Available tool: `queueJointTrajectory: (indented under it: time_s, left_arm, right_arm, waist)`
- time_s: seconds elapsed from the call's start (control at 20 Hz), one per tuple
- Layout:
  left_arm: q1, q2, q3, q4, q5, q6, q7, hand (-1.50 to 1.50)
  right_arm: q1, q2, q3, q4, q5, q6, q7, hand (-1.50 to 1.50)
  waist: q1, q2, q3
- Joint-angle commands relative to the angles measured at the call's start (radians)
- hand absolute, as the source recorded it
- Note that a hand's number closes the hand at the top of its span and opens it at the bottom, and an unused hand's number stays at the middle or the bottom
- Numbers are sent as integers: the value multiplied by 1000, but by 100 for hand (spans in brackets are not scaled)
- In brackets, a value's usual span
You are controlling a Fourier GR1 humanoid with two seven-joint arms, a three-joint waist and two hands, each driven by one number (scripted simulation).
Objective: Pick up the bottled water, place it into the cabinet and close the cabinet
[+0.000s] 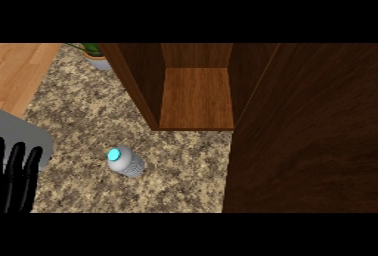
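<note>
The water bottle point(125, 161), grey with a cyan cap, stands on the speckled granite counter point(88, 115), in front of and to the left of the cabinet. The dark wooden cabinet point(196, 95) is open, with a bare wooden shelf inside. Its door point(306, 130) swings out toward me and fills the right side of the view. My left hand point(18, 175) rests at the lower left edge, fingers straight and pointing up, apart from the bottle. My right hand does not show.
A potted plant point(94, 54) sits at the back left beside the cabinet's side wall. A wooden surface point(22, 65) lies beyond the counter's left edge. My grey left forearm point(22, 135) shows at the left.
</note>
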Motion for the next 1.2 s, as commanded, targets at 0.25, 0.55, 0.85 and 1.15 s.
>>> queueJointTrajectory:
  time_s: [0.25,0.55,0.85,1.15]
  left_arm:
    - [142,6,-110,-83,-69,37,41,-150]
    - [142,36,-83,14,-73,33,-4,-150]
    - [20,14,-31,204,-68,45,-37,-150]
    - [-38,1,65,309,21,42,-50,-150]
  right_arm:
    - [29,36,82,-58,60,-28,49,-150]
    - [57,45,174,-106,138,-57,68,-150]
    - [-46,58,232,-154,193,-120,214,-150]
    - [-19,39,230,-59,179,-112,93,-150]
  waist:
    - [2,1,0]
    - [-1,0,0]
    - [-5,2,-1]
    - [-5,2,0]
